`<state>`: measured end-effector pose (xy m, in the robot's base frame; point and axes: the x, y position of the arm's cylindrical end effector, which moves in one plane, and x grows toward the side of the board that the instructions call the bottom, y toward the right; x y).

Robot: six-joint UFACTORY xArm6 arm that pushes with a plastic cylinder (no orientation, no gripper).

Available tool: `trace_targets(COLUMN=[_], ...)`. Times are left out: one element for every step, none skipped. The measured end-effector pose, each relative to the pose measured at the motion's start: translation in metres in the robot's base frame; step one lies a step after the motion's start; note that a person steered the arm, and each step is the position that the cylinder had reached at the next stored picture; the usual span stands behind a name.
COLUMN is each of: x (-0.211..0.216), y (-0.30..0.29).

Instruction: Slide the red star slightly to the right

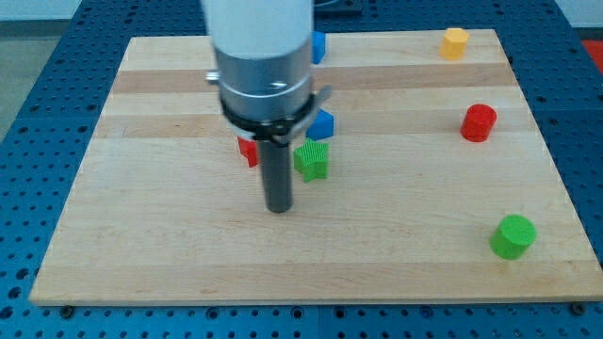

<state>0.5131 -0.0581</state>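
My tip (279, 209) rested on the table (141, 245) just below the red star (248, 151), which lay left of centre, largely hidden behind the rod. There was no claw to report — the arm ended in a plain rod. A green star (312, 159) sat just to the rod's right, a blue block (321, 123) above it. I judged the step as approach — the push not yet begun. Next, my tip needed the red star's left side, then a short rightward nudge without crowding the green star.
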Motion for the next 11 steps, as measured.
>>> trace_targets(x=[-0.019,-0.048,-0.062,-0.075,-0.079,-0.078,-0.077,-0.077,-0.077,-0.076,-0.063], y=[-0.036,-0.058,-0.058,-0.058,-0.058,-0.058,-0.056,-0.05,-0.044,-0.044,-0.044])
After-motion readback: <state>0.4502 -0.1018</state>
